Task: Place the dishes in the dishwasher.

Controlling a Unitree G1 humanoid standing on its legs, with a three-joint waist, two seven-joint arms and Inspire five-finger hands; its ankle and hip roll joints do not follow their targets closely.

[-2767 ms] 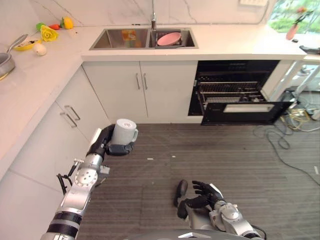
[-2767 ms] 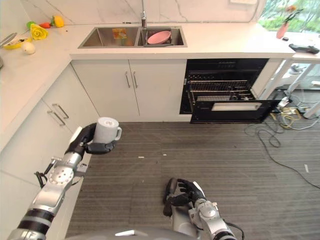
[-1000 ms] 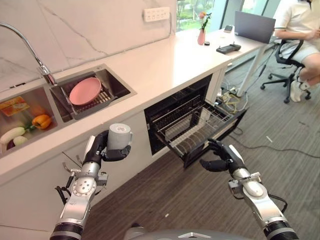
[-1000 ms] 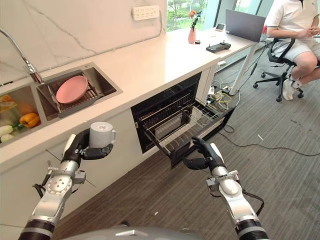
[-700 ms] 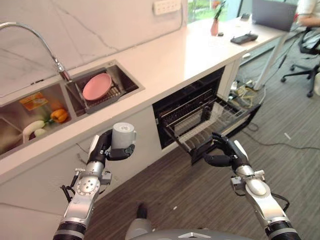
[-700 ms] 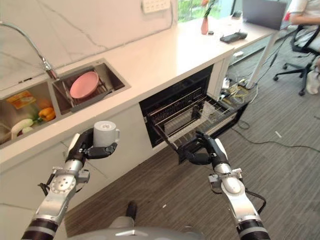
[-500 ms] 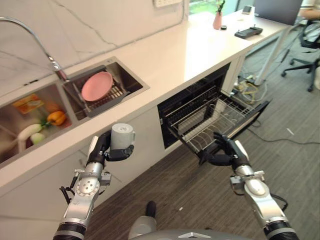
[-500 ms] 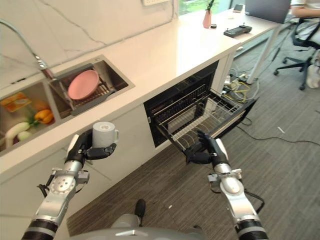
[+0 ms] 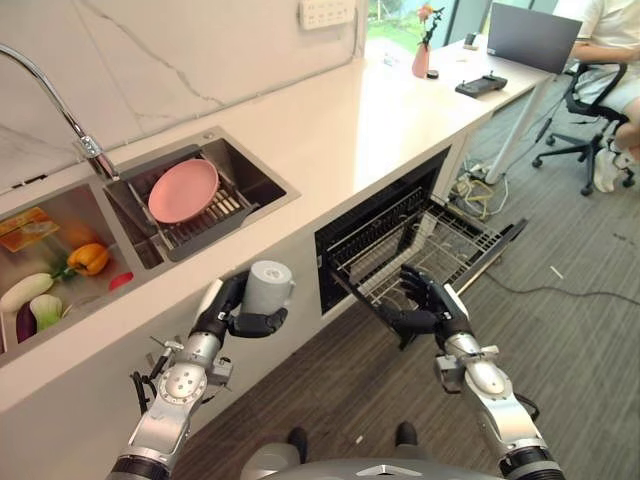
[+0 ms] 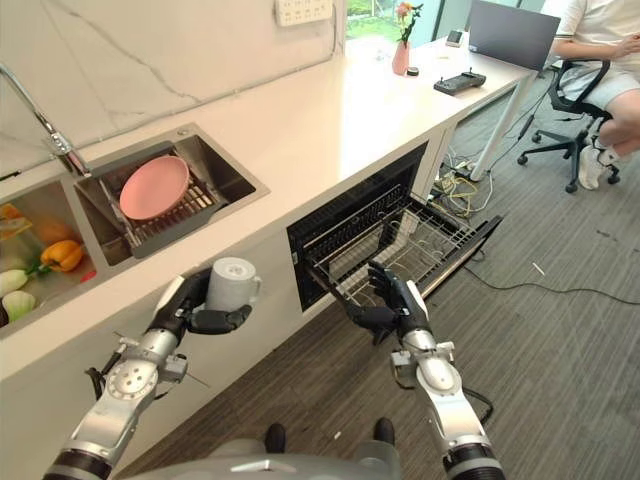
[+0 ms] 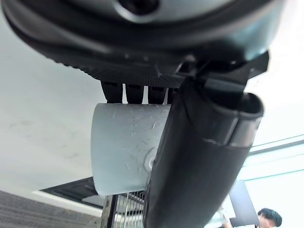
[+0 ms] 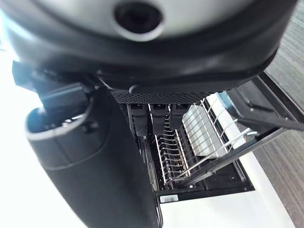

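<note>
Moved closer to dishwasher rack [image 9: 430, 240] since earlier; grey mug [image 9: 267, 287] gripped in left hand [image 9: 232, 312] at 9 o'clock, right hand [image 9: 425, 300] open, empty. Carrying step; next, lowering mug into rack.

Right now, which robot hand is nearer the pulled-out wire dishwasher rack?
Right. The right robot hand is at the front edge of the wire dishwasher rack, fingers open. The left robot hand holds the grey mug off to the rack's left, by the white cabinet front.
</note>
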